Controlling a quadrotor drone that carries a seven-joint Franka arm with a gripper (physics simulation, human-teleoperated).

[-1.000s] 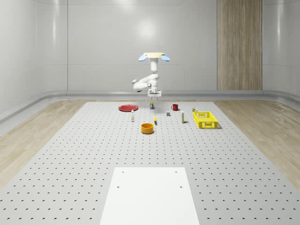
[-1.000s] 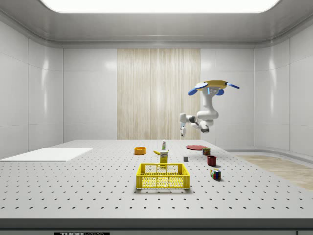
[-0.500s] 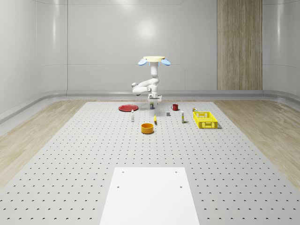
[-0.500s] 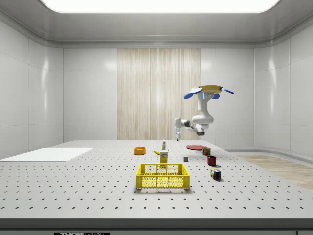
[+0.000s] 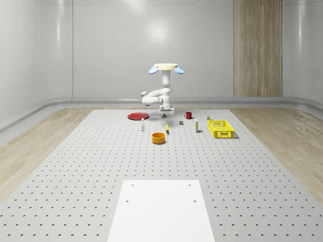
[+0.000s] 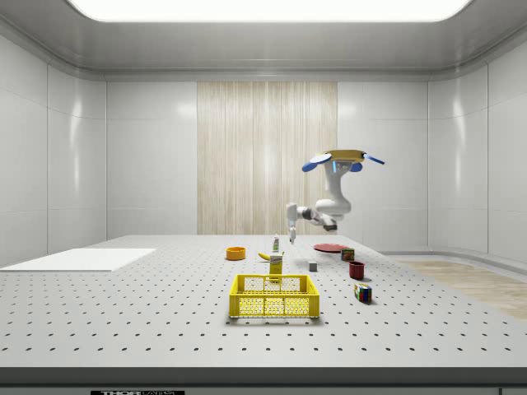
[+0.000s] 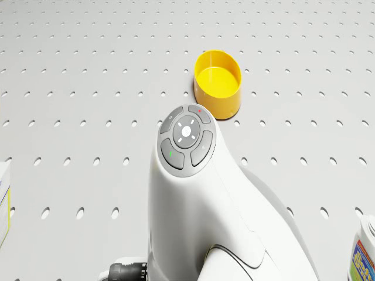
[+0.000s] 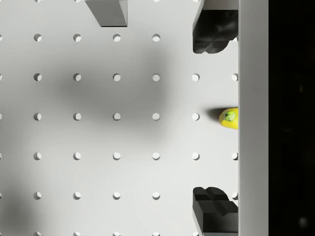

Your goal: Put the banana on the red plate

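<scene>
The yellow banana (image 5: 167, 129) lies on the perforated table beside the orange bowl (image 5: 159, 137); in the side view the banana (image 6: 264, 257) is partly behind a small carton. The red plate (image 5: 137, 116) lies flat farther back, toward the whole-scene view's left, and appears as a thin red plate (image 6: 329, 247) in the side view. The drone (image 5: 165, 68) hovers over the middle of the objects. Its arm hangs down with the gripper (image 5: 166, 112) a short way above the banana. In the wrist view the gripper (image 8: 212, 118) is open, with the banana's tip (image 8: 229, 118) showing below between its fingers.
A yellow basket (image 5: 221, 129), a red mug (image 5: 188, 115), a grey cube (image 5: 180, 122) and small bottles (image 5: 143, 126) stand around the banana. A colourful cube (image 6: 362, 292) lies near the mug. A white sheet (image 5: 161, 209) covers the near end of the table.
The drone has sunk lower and drifted toward the side view's left. The gripper has come down with it and now hangs closer over the banana.
</scene>
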